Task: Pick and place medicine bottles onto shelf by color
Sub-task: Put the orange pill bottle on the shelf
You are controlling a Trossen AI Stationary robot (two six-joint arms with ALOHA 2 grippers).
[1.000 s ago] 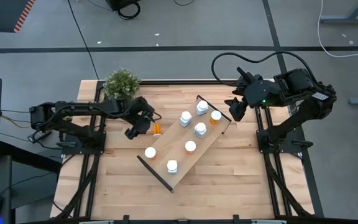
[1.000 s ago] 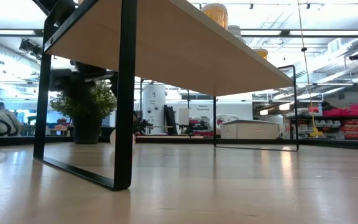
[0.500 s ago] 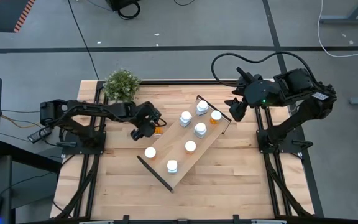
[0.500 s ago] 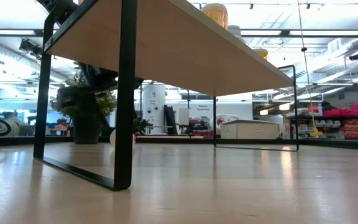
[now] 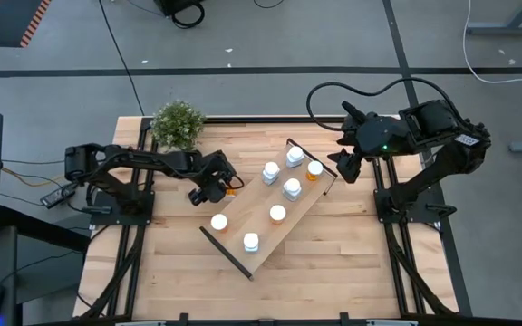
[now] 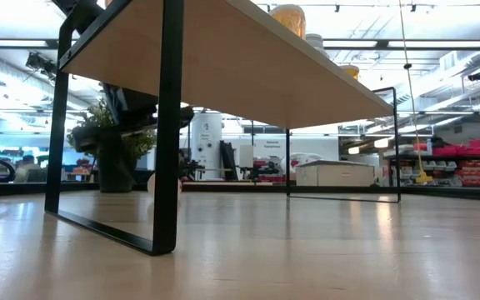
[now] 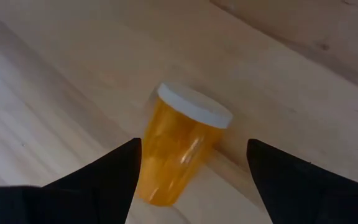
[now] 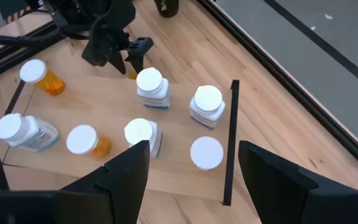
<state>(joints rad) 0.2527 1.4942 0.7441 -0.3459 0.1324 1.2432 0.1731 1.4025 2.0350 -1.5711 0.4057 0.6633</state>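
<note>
An orange medicine bottle (image 7: 178, 152) with a white cap (image 7: 194, 106) lies on its side on the table, just left of the shelf (image 5: 263, 237). My left gripper (image 7: 194, 146) is open and low over it, one finger on each side, without visible touch. From above, this gripper (image 5: 212, 186) covers most of the bottle (image 5: 231, 189). Several bottles stand on the shelf, white-bodied ones (image 5: 270, 172) and orange ones (image 5: 314, 169). My right gripper (image 5: 346, 165) hangs open past the shelf's far right end and holds nothing.
A small potted plant (image 5: 178, 121) stands near the table's far left edge, behind my left arm. The shelf lies diagonally across the middle of the table on black rails (image 6: 167, 125). Bare tabletop (image 5: 352, 254) shows to the shelf's right and near side.
My left gripper has moved toward the table's right and a little nearer, coming down over the lying orange bottle next to the shelf. The bottle has stayed where it was.
</note>
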